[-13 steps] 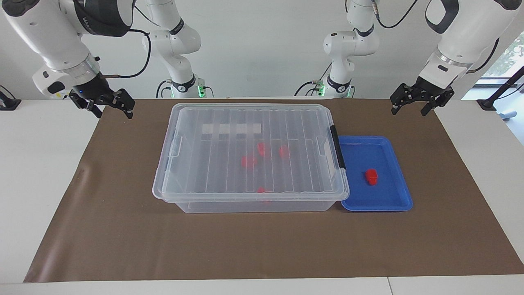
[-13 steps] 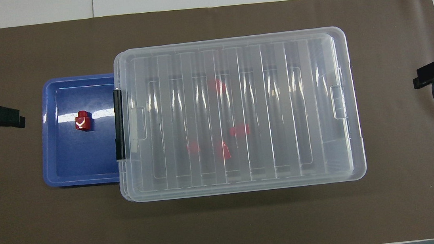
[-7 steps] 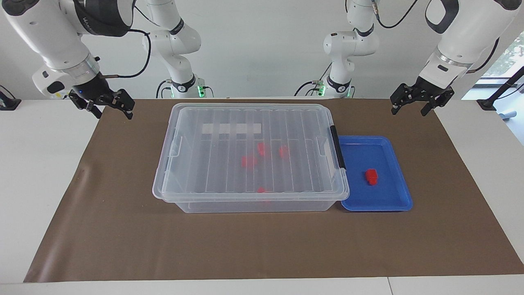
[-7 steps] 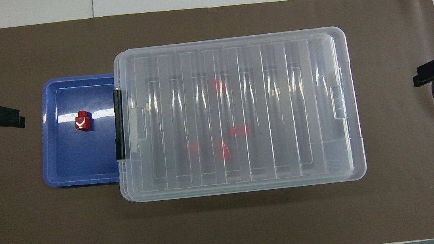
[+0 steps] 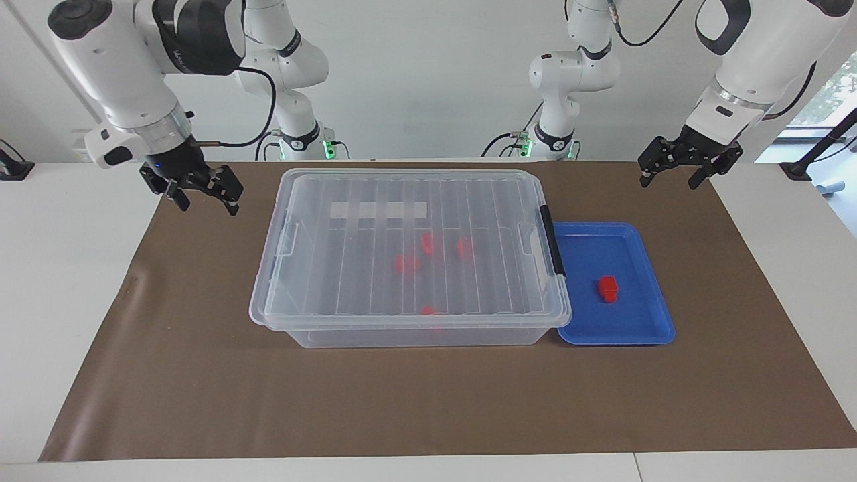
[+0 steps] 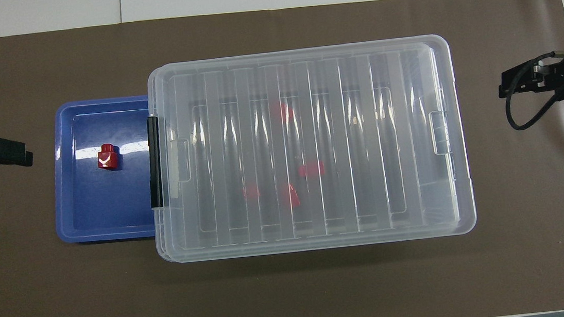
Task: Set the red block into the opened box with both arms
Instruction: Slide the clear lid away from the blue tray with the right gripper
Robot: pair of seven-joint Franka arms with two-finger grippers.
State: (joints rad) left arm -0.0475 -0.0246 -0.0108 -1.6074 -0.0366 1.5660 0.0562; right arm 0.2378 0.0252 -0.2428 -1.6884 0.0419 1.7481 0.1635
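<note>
While lidded, the box (image 5: 410, 254) (long axis spanning arm to arm) sits level

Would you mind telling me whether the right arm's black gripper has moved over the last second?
Yes. The right gripper has shifted toward the large clear plastic box, and now hangs over the brown mat near that box's end.

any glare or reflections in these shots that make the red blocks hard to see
Overhead view: white glare streaks on the box lid's ribs blur the red blocks inside; a bright reflection crosses the blue tray beside the red block. Facing view: softer, blocks inside still hazy.
</note>
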